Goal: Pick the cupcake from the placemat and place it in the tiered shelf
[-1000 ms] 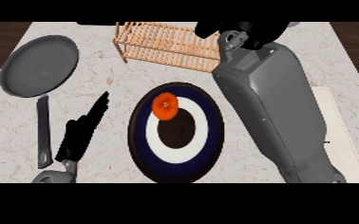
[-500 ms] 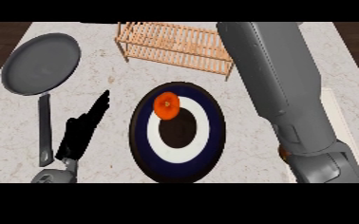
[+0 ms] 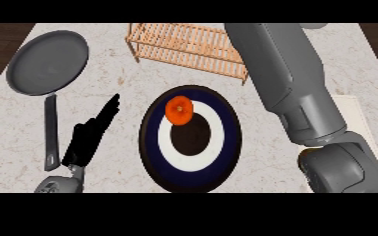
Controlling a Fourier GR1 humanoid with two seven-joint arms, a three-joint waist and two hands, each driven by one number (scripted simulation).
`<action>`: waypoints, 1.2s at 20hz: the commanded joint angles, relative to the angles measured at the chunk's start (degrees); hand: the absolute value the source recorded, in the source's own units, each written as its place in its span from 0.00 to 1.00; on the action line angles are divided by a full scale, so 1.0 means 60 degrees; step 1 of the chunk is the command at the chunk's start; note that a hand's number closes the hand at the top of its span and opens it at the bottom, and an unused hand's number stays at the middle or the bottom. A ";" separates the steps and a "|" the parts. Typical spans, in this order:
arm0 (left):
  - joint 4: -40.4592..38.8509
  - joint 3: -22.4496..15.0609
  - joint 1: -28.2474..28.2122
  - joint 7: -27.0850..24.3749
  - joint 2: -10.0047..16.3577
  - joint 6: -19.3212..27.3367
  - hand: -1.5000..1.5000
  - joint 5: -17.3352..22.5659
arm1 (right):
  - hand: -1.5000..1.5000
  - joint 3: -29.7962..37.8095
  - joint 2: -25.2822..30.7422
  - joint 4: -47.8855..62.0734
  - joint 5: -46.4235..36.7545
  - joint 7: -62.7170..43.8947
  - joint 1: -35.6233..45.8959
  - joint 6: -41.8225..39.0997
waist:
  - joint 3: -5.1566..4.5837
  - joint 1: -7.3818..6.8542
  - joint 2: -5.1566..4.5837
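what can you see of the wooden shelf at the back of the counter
The tiered shelf is a light wooden rack of thin, close-set slats in a frame. It stands at the far side of the counter, slanting from upper left down to the right, beyond the placemat and apart from it. The right forearm hides its right end. The cupcake is not on it but on the placemat.

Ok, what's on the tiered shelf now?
The tiered shelf shows only bare slats; the cupcake sits on the placemat. The right forearm covers the shelf's right end, so that part cannot be checked.
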State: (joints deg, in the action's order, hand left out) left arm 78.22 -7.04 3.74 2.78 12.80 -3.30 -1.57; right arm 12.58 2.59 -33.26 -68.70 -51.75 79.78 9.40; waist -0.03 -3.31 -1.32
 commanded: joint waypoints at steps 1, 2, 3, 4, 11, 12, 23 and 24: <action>-0.0175 0.0157 0.0348 0.0016 0.0040 -0.0063 0.50 0.0077 | 1.00 0.1435 -0.0410 -0.0371 0.1505 0.0369 -0.0119 0.1674 | 0.0024 -0.0018 -0.0071; -0.0016 -0.0056 0.0121 0.0129 -0.0015 -0.0063 0.50 -0.0024 | 0.00 0.1834 -0.0415 -0.0568 0.2147 0.0490 -0.0392 0.2188 | 0.0047 -0.0140 -0.0051; -0.0042 -0.0039 0.0021 -0.0032 -0.0145 0.0006 0.50 0.0028 | 0.00 0.2215 -0.0418 -0.0560 0.2523 0.0617 -0.0305 0.2408 | 0.0038 -0.0236 -0.0095; -0.0086 -0.0302 0.0047 -0.0078 -0.0232 -0.0040 0.50 -0.0149 | 0.00 0.2403 -0.0421 -0.0524 0.2840 0.0832 -0.0291 0.2802 | 0.0032 -0.0279 -0.0124; -0.0192 -0.0277 0.0209 0.0070 -0.0313 0.0127 0.50 -0.0295 | 0.00 0.2947 -0.0429 -0.0216 0.4647 0.3421 -0.0137 0.4826 | 0.0011 -0.0200 -0.0039; -0.0140 0.0126 -0.0040 -0.0153 0.0108 -0.0233 0.50 0.0072 | 0.00 0.3082 -0.0430 -0.0354 0.4478 0.3783 -0.0142 0.5109 | 0.0007 -0.0197 -0.0046; 0.0099 0.0534 -0.0495 0.0005 0.0177 0.0088 0.50 0.0113 | 0.00 0.2947 0.0054 -0.1704 0.3362 0.3450 -0.1154 0.8510 | 0.0002 0.0739 0.0364; -0.0275 0.0424 -0.0350 0.0030 -0.0082 0.0322 0.50 -0.0062 | 0.00 0.3012 0.0090 -0.1783 0.3090 0.3083 -0.1207 0.8736 | -0.0006 0.0865 0.0366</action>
State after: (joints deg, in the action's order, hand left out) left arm 77.78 -5.36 1.93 2.59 12.55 -2.11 -2.03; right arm 30.14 1.83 -40.65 -47.29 -29.06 74.85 55.76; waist 0.02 -0.29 0.21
